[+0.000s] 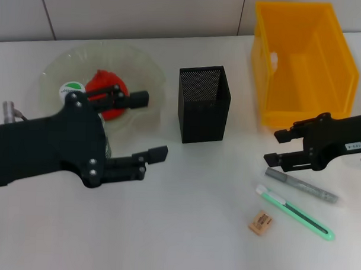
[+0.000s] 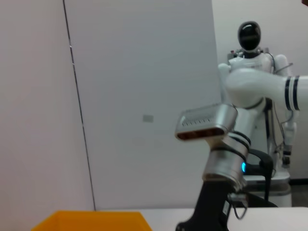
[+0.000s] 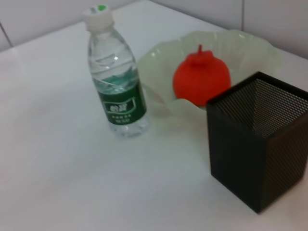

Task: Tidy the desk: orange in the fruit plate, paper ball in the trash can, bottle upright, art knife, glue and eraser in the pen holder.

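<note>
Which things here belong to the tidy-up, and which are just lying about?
Job:
orange in plate
bottle upright
bin
mesh cup
glue, knife, eraser on desk

Lying about:
nothing seen

2 matte black arms; left tool (image 1: 150, 127) shows 3 silver screws, perhaps.

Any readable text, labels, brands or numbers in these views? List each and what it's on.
None can be read.
bottle: green label with white characters and a small line under them, too blurred to read.
eraser: printed marks, too small to read.
right pincer: white sticker with dark marks farther back on the arm, too small to read.
glue and art knife: no print that can be made out.
</note>
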### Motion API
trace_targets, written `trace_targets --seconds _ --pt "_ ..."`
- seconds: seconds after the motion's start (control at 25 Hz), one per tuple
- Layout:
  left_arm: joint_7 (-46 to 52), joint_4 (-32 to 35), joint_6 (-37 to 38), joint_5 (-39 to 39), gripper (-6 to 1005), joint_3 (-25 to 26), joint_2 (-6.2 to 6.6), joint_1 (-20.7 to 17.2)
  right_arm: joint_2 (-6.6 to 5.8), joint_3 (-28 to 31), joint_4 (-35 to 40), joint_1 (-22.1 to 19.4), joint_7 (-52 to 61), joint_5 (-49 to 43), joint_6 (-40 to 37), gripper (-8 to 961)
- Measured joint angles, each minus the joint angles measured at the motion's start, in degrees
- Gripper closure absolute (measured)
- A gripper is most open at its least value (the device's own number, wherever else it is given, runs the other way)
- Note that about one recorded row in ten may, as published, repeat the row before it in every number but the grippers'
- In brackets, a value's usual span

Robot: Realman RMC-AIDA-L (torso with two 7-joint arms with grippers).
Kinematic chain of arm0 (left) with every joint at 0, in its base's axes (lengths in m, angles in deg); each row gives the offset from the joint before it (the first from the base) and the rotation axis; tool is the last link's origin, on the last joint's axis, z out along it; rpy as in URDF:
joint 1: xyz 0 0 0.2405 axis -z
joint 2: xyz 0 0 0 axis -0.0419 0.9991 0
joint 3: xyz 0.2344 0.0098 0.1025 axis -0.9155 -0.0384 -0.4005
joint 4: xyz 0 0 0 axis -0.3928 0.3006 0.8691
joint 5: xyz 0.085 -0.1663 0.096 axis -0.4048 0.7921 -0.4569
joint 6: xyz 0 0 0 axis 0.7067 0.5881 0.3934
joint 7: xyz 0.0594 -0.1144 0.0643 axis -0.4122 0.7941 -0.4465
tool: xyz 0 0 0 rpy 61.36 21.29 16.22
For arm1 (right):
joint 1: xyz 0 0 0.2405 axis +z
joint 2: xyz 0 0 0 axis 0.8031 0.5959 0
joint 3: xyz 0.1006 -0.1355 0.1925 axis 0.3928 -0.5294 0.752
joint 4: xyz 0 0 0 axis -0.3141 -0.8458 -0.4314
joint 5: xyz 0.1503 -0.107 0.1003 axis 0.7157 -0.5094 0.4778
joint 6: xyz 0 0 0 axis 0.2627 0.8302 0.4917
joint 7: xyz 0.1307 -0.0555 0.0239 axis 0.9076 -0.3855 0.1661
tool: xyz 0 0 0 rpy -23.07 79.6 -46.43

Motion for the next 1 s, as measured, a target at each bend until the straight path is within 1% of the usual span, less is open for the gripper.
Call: trace_targets --seconds 0.04,0.08,0.12,0.16,0.24,0.28,0.32,0.4,0.44,0.48,0.52,0.6,0.64,0.68,0.72,0.84,1.0 --pt "0.0 -1.2 0.0 -0.3 214 -0.5 -0.04 0.2 -0.01 -1.9 3.8 0.0 3.9 -3.1 -0.4 335" --pt "0.0 -1.2 0.0 -0.3 214 -0.5 -0.04 0.2 -0.01 -1.9 3.8 0.0 3.9 -3.1 -0.4 335" --pt "0.0 -2.0 -0.1 -0.3 214 -0.5 -0.06 0.3 0.03 -4.2 7.2 0.1 8.2 -6.3 -0.8 335" --pt "0.0 -2.8 -0.1 -0.3 214 -0.5 -0.07 0.5 0.03 -4.2 7.2 0.1 8.2 -6.3 -0.8 335" --pt "-0.1 -4.5 -0.1 -0.3 214 -0.5 -0.07 0.8 -0.02 -7.3 10.6 1.2 13.7 -10.4 -2.2 335" --pt "-0.4 -5.6 -0.1 -0.4 214 -0.5 -0.04 1.1 -0.02 -7.3 10.6 1.2 13.7 -10.4 -2.2 335" --pt "-0.9 -6.5 -0.1 -0.6 214 -0.6 -0.02 1.2 -0.06 -8.8 11.7 2.5 16.5 -13.0 -3.7 335" --pt "-1.2 -7.0 -0.1 -0.6 214 -0.6 -0.02 1.2 -0.08 -9.4 12.0 3.2 17.8 -14.4 -4.7 335" --pt "-1.7 -7.9 -0.1 -0.6 214 -0.6 -0.01 1.3 -0.09 -10.3 12.4 4.9 19.9 -16.7 -6.6 335" --pt "-2.1 -8.9 -0.1 -0.6 214 -0.6 0.0 1.3 -0.09 -10.3 12.4 4.9 19.9 -16.7 -6.6 335" --pt "-2.3 -9.6 -0.1 -0.6 214 -0.6 0.0 1.4 -0.09 -10.8 12.7 6.6 22.3 -18.5 -8.5 335" --pt "-2.8 -11.1 0.0 -0.6 214 -0.7 0.0 1.6 -0.09 -10.9 12.8 7.2 23.2 -18.9 -9.0 335" --pt "-3.3 -12.8 0.2 -0.6 214 -0.8 0.01 1.9 -0.08 -11.0 13.0 8.9 25.2 -19.7 -10.3 335" --pt "-3.3 -12.8 0.2 -0.6 214 -0.8 0.01 1.9 -0.08 -11.0 13.0 8.9 25.2 -19.7 -10.3 335" --pt "-3.5 -13.3 0.2 -0.6 214 -0.8 0.03 2.0 -0.07 -11.1 13.2 9.8 25.9 -20.3 -11.1 335" --pt "-3.3 -16.2 0.4 -0.6 213 -0.4 0.12 3.1 0.03 -11.6 13.4 10.8 26.9 -21.5 -12.3 335" --pt "-2.8 -17.4 0.5 -0.6 213 -0.3 0.17 3.7 -0.05 -12.8 13.1 11.2 28.0 -22.1 -12.8 335"
